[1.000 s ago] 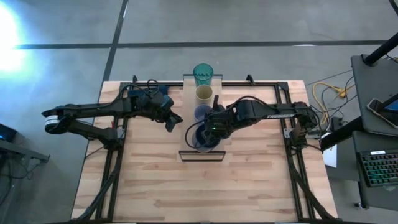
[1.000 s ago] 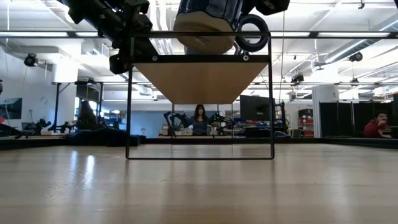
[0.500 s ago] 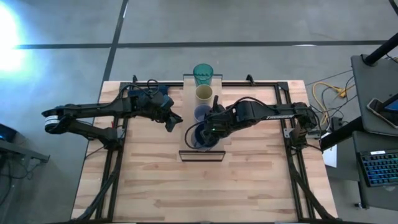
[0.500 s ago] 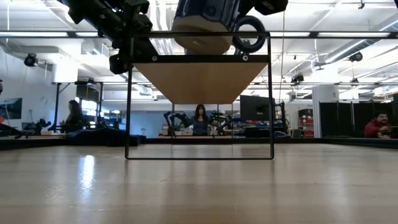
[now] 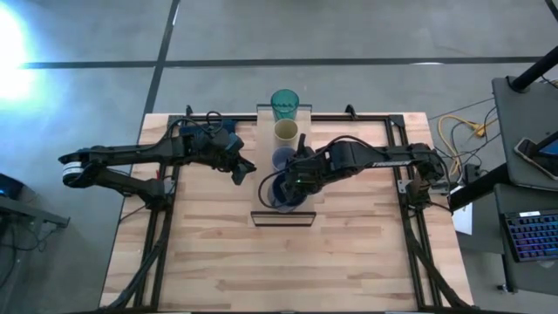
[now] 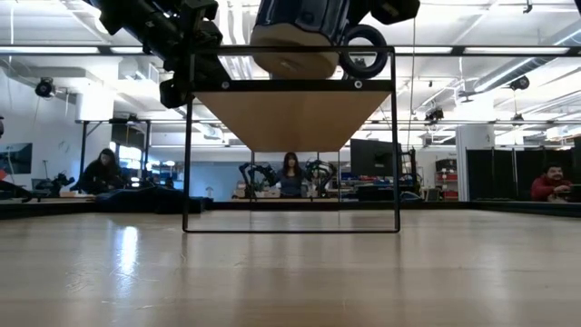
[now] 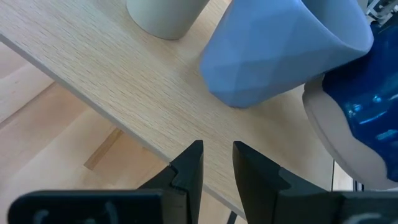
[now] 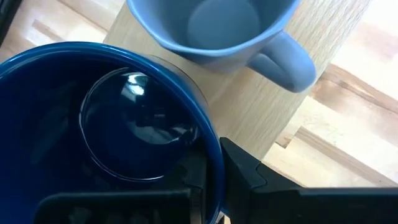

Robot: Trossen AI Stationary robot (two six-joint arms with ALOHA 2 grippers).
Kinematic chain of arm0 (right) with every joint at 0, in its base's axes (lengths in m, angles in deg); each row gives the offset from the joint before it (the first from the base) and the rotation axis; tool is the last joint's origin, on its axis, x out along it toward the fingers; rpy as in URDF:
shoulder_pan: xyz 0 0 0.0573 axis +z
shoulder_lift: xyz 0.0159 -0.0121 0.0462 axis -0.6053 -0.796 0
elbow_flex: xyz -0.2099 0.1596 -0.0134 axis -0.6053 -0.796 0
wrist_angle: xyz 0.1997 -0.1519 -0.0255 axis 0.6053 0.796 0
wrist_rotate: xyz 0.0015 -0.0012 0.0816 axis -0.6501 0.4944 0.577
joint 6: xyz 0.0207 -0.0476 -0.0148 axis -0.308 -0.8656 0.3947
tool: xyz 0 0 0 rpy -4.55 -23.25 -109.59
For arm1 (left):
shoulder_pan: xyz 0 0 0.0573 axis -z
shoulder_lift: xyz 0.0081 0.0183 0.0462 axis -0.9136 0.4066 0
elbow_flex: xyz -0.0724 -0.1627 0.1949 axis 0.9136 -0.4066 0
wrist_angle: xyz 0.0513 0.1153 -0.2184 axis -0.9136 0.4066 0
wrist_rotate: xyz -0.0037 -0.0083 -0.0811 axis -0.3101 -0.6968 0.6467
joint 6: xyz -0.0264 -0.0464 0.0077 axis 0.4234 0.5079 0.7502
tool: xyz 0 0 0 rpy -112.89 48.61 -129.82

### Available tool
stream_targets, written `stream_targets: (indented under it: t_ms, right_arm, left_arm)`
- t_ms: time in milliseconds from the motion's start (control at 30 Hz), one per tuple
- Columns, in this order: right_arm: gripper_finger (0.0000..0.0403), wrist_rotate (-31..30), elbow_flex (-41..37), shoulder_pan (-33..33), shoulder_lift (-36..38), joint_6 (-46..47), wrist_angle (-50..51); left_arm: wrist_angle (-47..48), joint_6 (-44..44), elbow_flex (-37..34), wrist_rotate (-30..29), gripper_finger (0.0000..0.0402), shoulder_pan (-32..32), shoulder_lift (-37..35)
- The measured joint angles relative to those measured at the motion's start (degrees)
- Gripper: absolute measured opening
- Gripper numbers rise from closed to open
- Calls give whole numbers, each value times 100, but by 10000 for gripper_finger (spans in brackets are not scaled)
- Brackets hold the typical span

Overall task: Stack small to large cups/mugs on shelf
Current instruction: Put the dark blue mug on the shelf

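Observation:
Along the shelf (image 5: 302,208), from far to near, stand the teal tumbler (image 5: 284,105), the cream cup (image 5: 286,132) and the blue-grey mug (image 5: 282,158), each on its base. Over the shelf's near end is the wide navy mug (image 5: 281,192), with my right gripper (image 5: 295,179) shut on its rim. In the low view its pale base (image 6: 292,56) sits at the board's height. Whether it touches the board, I cannot tell. My left gripper (image 5: 241,171) waits left of the shelf, open with a narrow gap and holding nothing. My right gripper holds the navy mug by its rim (image 8: 214,158), with one finger inside the mug and one finger (image 8: 252,177) outside. The fingers come from above, slanting down from the table's right side. The mug stays mouth up, its handle (image 6: 367,50) toward the right.
The wooden table (image 5: 218,262) has free room near its front edge and on both sides of the shelf. Black frame rails (image 5: 161,227) run along its left and right edges. Cables (image 5: 458,131) and a keyboard (image 5: 532,235) lie off the table's right. People sit in the room beyond.

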Motion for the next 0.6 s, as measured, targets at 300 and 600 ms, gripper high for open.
stream_targets:
  t_ms: [300,600]
  right_arm:
    - [23,6,-77,-6,2,-1,-34]
    - [23,-27,-79,-38,2,-10,-43]
  left_arm:
    - [0,-2,0,0,73,0,0]
    - [0,-2,0,0,73,0,0]
